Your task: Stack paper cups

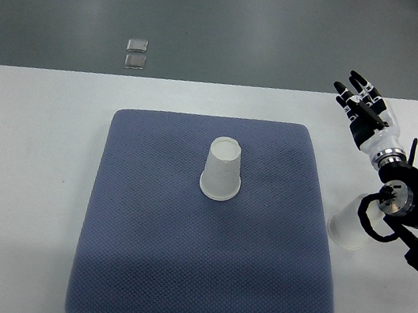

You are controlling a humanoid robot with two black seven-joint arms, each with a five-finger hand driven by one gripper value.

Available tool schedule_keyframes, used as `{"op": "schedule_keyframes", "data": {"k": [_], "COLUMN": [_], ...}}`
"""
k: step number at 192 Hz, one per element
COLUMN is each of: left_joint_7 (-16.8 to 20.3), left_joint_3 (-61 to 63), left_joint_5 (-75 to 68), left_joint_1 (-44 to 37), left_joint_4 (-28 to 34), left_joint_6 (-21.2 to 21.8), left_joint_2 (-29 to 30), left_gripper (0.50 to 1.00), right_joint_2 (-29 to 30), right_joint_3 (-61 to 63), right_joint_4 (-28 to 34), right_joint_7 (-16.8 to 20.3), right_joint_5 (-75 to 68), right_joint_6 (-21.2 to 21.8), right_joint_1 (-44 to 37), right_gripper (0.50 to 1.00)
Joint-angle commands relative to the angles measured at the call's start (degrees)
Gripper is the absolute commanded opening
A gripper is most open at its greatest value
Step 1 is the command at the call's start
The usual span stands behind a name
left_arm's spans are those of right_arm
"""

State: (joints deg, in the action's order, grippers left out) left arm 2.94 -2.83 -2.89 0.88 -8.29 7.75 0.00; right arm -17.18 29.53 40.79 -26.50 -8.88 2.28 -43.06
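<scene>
One on the mat [141, 274] and one beside it, both paper cups [222, 170] stand inverted, axes vertical.

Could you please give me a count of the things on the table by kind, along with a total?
Paper cups: 2, one upside down on the mat, one on the bare table partly behind the right arm
Blue mat: 1
Total: 3

Two cups [222, 171] (one [349, 224] off-mat), idle right hand [363, 110]
</scene>
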Motion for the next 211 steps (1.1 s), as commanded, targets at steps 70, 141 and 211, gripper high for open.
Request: {"op": "schedule_keyframes", "data": {"k": [70, 141, 211], "left_joint_7": [0.0, 0.0, 0.0], "left_joint_3": [0.2, 0.3, 0.2], "left_joint_5": [0.0, 0.0, 0.0], "left_joint_1": [0.0, 0.0, 0.0], "left_joint_4": [0.6, 0.3, 0.1], "left_joint_6": [0.1, 0.1, 0.1], "left_joint_2": [0.0, 0.0, 0.0], "left_gripper": [1.000, 1.000, 1.000], "right_joint_2": [0.0, 0.0, -0.7], "right_joint_3": [0.0, 0.0, -0.1], "right_joint_4": [-0.1, 0.1, -0.7], "right_joint_7": [0.0, 0.0, 0.4], "right_joint_5": [0.0, 0.0, 0.3], "right_joint_6": [0.0, 0.0, -0.8], "right_joint_1": [-0.2, -0.3, -3.7], "right_gripper": [0.911, 0.911, 0.911]}}
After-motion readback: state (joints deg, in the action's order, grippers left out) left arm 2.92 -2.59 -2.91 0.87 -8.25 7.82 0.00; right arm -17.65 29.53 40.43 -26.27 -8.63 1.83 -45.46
